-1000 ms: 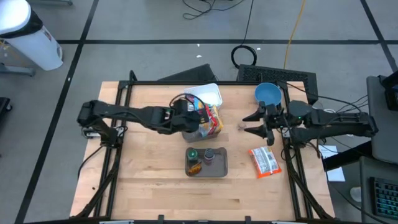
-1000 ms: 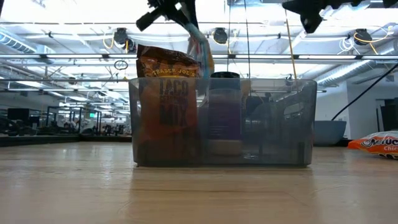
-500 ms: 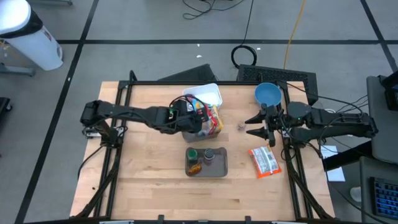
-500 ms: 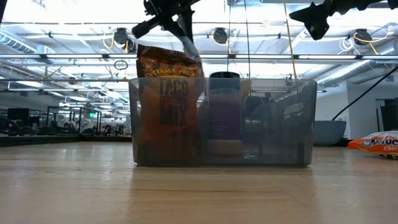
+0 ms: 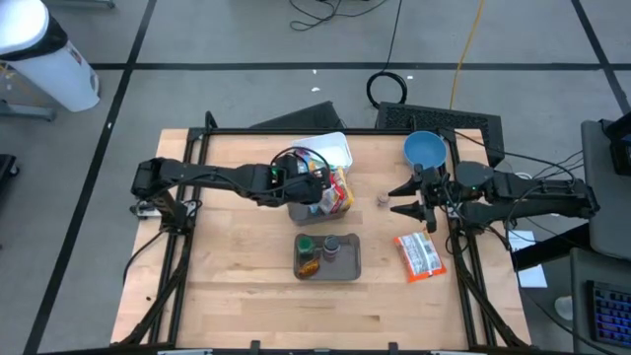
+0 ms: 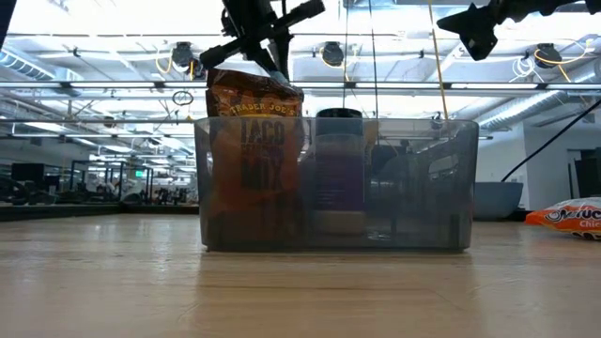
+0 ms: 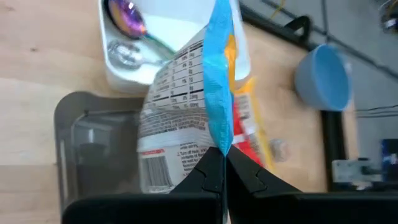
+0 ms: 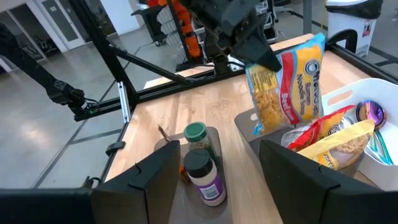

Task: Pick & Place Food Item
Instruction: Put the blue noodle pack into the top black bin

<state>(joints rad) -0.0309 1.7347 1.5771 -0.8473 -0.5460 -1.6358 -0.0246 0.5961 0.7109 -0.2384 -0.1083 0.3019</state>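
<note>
Left pincer [image 7: 222, 163] is pressed together on the blue top seam of the noodle bag [image 8: 288, 84], pinching it and carrying it hanging above the clear bin [image 7: 87, 146]. Judged step: transport of the food item. Next move calls for lowering the bag squarely into its destination before release. Right pincer [image 5: 409, 197] waits spread and empty, well apart, beside the blue bowl [image 5: 424, 149] on the surface [image 5: 237, 286].

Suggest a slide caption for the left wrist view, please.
Left gripper shut on noodle bag's blue edge, above grey bin.
</note>
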